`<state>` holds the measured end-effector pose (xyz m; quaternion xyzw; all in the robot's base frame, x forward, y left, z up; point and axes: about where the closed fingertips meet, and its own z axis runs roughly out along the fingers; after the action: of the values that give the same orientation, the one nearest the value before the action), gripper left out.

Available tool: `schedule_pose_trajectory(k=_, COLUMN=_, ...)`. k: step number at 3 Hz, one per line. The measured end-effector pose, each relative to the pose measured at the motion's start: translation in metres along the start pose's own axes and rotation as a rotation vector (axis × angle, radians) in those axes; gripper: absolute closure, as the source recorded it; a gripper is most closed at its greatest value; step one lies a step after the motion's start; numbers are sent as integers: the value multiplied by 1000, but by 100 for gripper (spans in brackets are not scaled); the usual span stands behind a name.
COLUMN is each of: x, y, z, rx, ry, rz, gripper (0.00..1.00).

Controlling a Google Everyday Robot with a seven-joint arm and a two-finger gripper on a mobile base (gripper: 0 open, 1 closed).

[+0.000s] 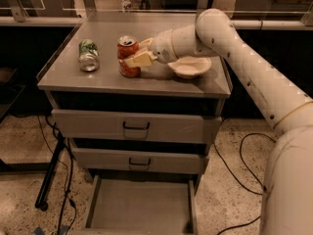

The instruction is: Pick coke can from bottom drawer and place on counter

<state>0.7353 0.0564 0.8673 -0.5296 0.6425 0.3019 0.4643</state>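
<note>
A green can (pixel 89 55) lies at nine o'clock on the bench (pixel 98 80). At its three o'clock the coke can (pixel 127 58) stands upright, clasped by the pincer (pixel 135 53). A white bowl (pixel 190 66) sits further toward three o'clock. At six o'clock, the bottom drawer (pixel 139 210) hangs open.

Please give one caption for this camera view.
Gripper holds red coke can upright on grey metal counter; flat grey bottom drawer open.
</note>
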Motion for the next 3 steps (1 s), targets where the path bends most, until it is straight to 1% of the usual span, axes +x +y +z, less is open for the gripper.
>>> schedule_pose_trajectory(k=1, x=0, y=0, z=0, rx=0, ry=0, rz=0, gripper=100)
schedule_pose_trajectory(k=2, x=0, y=0, z=0, rx=0, ry=0, rz=0, gripper=84)
schedule_pose_trajectory(k=3, x=0, y=0, z=0, rx=0, ry=0, rz=0, gripper=59)
